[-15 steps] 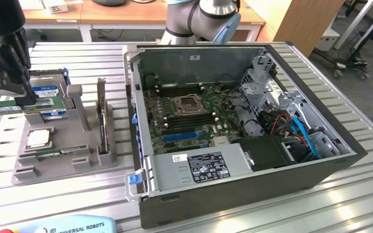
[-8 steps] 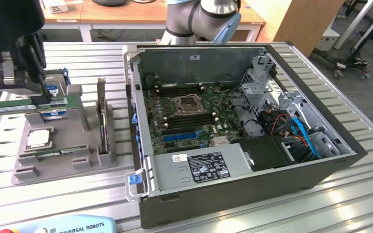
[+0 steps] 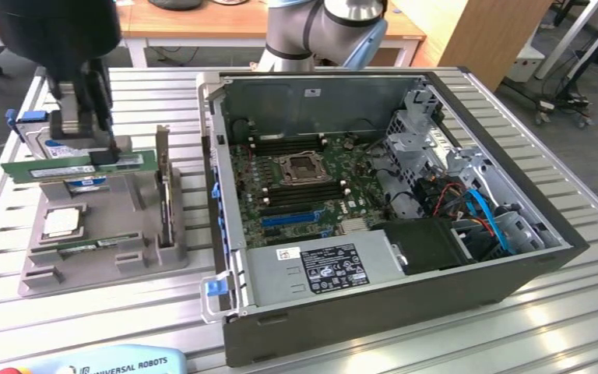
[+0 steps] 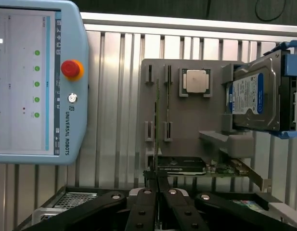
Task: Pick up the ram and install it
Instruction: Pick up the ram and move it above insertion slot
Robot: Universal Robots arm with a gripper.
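My gripper (image 3: 79, 154) is shut on the ram (image 3: 81, 165), a long green stick held level above the grey parts holder (image 3: 122, 269) on the exterior view's left. In the wrist view the ram (image 4: 158, 120) appears edge-on as a thin line running out from between the closed fingertips (image 4: 147, 192) of the gripper (image 4: 158, 185). A second, similar stick (image 3: 89, 246) lies in the holder's slot (image 4: 168, 103). The open computer case (image 3: 507, 265) stands to the exterior view's right, its motherboard memory slots (image 3: 297, 195) lying beside the CPU socket (image 3: 304, 167).
The holder also carries a square silver CPU (image 4: 196, 80), a blue-labelled hard drive (image 4: 256, 98) and an upright expansion card (image 3: 162, 187). A teach pendant (image 4: 37, 82) lies on the slatted metal table (image 3: 579, 312). The case's near wall (image 3: 216, 195) stands between holder and motherboard.
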